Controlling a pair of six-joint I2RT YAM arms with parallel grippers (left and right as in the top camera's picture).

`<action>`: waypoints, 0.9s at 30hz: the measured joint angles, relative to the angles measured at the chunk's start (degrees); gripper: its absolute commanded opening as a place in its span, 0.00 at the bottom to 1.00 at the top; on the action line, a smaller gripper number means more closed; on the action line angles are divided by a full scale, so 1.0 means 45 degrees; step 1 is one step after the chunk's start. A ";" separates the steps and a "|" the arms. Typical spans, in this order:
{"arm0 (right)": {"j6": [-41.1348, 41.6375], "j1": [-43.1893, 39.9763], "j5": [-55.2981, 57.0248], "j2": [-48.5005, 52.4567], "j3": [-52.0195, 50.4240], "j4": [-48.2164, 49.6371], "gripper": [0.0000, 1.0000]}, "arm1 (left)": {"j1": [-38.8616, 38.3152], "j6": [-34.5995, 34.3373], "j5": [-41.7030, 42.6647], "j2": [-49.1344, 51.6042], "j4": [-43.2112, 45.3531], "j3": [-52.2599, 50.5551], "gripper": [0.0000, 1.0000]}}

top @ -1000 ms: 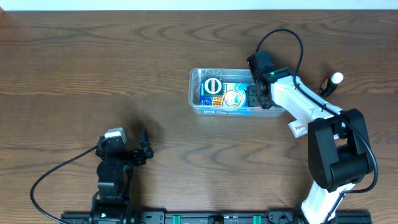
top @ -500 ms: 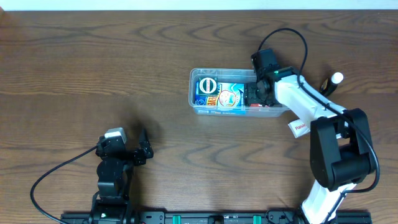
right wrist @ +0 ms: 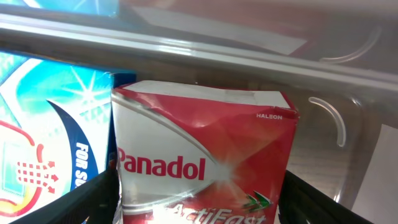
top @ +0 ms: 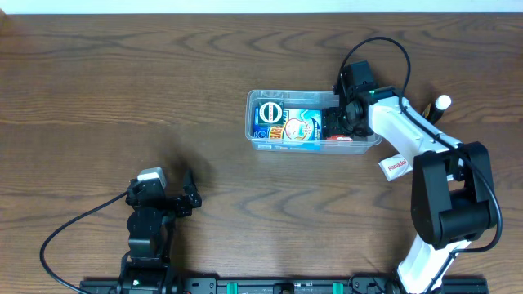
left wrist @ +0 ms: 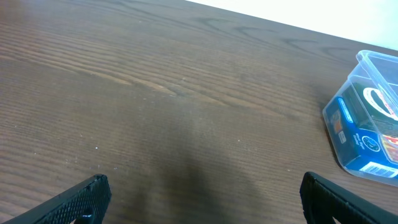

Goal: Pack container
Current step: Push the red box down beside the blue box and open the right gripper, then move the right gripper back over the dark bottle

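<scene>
The container (top: 250, 122), a clear plastic tub, lies right of the table's middle and shows at the right edge of the left wrist view (left wrist: 373, 62). A blue box (top: 298, 126) and a dark box with a round label (top: 271, 114) lie in it. My right gripper (top: 337, 122) reaches into its right end. A red and silver Panadol box (right wrist: 205, 155) stands on the tub floor between the fingers, which sit close to its two sides. The right gripper (right wrist: 199, 199) looks open. My left gripper (top: 191, 192) rests open over bare wood at the front left, with nothing between its fingers (left wrist: 202, 199).
Another small Panadol box (top: 395, 166) lies on the table just right of the tub, under my right arm. A white-capped thing (top: 441, 103) lies at the far right. The tub's clear wall (right wrist: 249, 56) rises right behind the red box.
My right gripper has moved a little inside the tub, and its jaws have widened around the Panadol box. The tub slid slightly left. The left arm is still.
</scene>
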 measured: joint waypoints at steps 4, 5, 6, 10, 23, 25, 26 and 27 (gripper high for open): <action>-0.0092 0.0000 -0.0102 -0.0175 0.0000 -0.0010 0.80 | 0.0000 0.0000 0.0000 0.0000 0.0000 0.0000 0.98; -0.0117 0.0000 -0.0131 -0.0253 0.0000 -0.0019 0.80 | 0.0000 0.0000 0.0000 0.0000 0.0000 0.0000 0.98; -0.0126 0.0000 -0.0180 -0.0345 0.0000 -0.0034 0.80 | 0.0000 0.0000 0.0000 0.0000 0.0000 0.0000 0.98; -0.0136 0.0000 -0.0500 -0.0631 0.0000 -0.0049 0.81 | 0.0000 0.0000 0.0000 0.0000 0.0000 0.0000 0.98; -0.0141 0.0000 -0.1248 -0.0646 0.0000 0.0005 0.81 | 0.0000 0.0000 0.0000 0.0000 0.0000 0.0000 0.98; -0.0146 0.0000 -0.1287 -0.0665 0.0000 0.0136 0.81 | 0.0000 0.0000 0.0000 0.0000 0.0000 0.0000 0.98; -0.0180 0.0000 -0.1336 -0.0699 0.0000 0.0194 0.81 | 0.0000 0.0000 0.0000 0.0000 0.0000 0.0000 0.98; -0.0228 0.0000 -0.1379 -0.0753 0.0000 0.0223 0.81 | 0.0000 -0.0005 0.0000 0.0000 0.0000 0.0000 0.98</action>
